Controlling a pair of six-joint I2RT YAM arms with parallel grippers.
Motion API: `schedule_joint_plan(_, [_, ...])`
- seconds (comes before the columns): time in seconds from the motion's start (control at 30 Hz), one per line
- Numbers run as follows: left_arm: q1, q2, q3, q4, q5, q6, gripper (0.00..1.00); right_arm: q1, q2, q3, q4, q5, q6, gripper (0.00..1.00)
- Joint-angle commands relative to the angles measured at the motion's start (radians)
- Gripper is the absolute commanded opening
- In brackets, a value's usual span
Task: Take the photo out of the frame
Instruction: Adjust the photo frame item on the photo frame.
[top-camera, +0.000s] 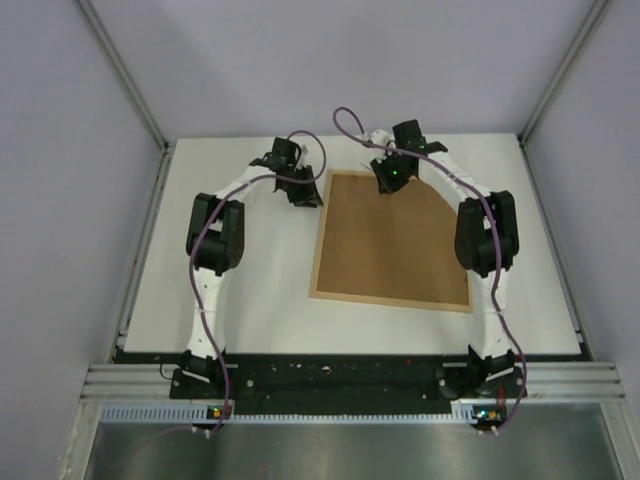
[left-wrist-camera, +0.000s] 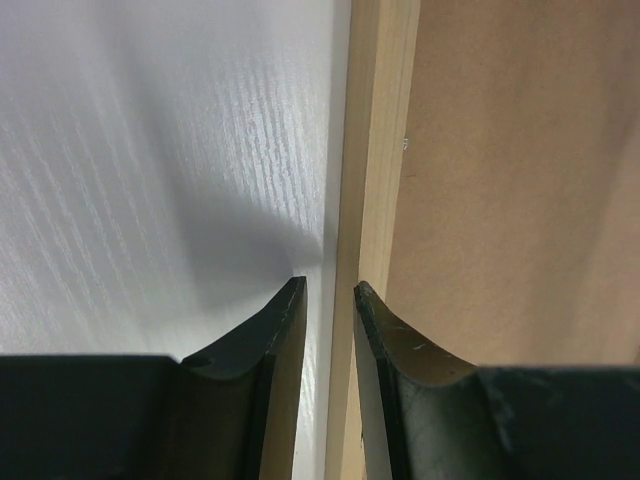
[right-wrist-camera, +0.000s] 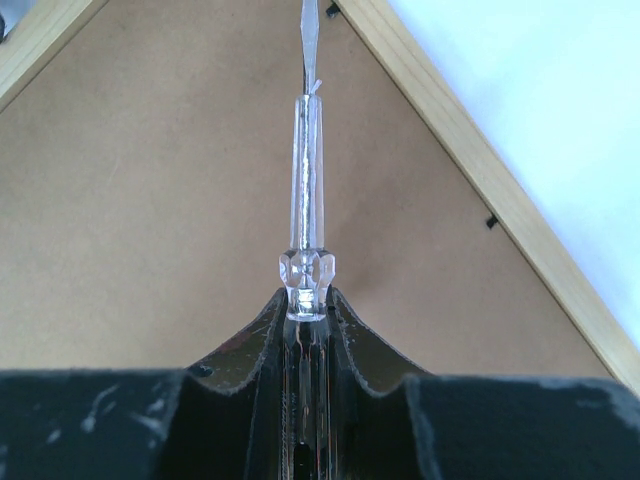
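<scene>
What the right gripper (right-wrist-camera: 305, 300) holds: a clear-handled screwdriver (right-wrist-camera: 305, 180), clamped by the butt between closed jaws, with the blade pointing at the far corner.
Screwdriver tip: close to a small black retaining tab (right-wrist-camera: 331, 10) on the far rail. I cannot tell if it touches.
Second tab (right-wrist-camera: 491, 221): on the same far rail, lying over the board's edge.
Left gripper (left-wrist-camera: 330, 290): jaws a little apart and gripping nothing. One finger is over the table (top-camera: 260, 310), the other over the frame's left rail. I cannot tell whether it is in contact with the wood.
Frame (top-camera: 390, 301): lies flat and face down between the arms, with light wood rails around the brown backing board (top-camera: 395, 240).
Photo: hidden, presumably under the board against the front.
Stage, as I judge it: freeing the tabs, with the board not yet lifted.
Handling, frame: looks stiff and fairly light, so it will probably slide on the smooth top unless pinned at a rail.
Handling, board: thin and rigid. Pry it at an edge or corner once the tabs are turned.
Handling, photo: likely thin paper that creases easily. Pinch it at a margin and lift gently.
</scene>
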Motion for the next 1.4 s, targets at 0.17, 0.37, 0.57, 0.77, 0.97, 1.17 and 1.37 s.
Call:
schedule_joint_plan(0.17, [-0.003,0.017,0.014,0.055,0.088,-0.016,0.31,0.039,0.079,0.123,-0.059,-0.065,-0.012,0.00])
schedule_joint_plan(0.37, [-0.041,0.033,0.017,0.022,0.072,0.028,0.31,0.078,0.085,0.123,-0.095,-0.035,-0.129,0.00])
schedule_joint_plan(0.57, [-0.087,0.033,-0.008,-0.024,0.033,0.061,0.24,0.090,0.098,0.160,-0.176,-0.015,-0.270,0.00])
schedule_joint_plan(0.77, [-0.110,-0.005,-0.101,-0.017,0.024,0.074,0.20,0.089,0.076,0.126,-0.202,0.043,-0.413,0.00])
schedule_joint_plan(0.97, [-0.124,-0.045,-0.205,0.006,0.033,0.077,0.18,0.084,-0.002,0.017,-0.202,0.035,-0.511,0.00])
schedule_joint_plan(1.17, [-0.150,-0.073,-0.281,0.008,0.022,0.114,0.16,0.063,-0.065,-0.057,-0.222,-0.023,-0.559,0.00])
schedule_joint_plan(1.37, [-0.171,-0.110,-0.353,0.023,0.044,0.137,0.15,0.003,-0.112,-0.066,-0.309,-0.202,-0.586,0.00])
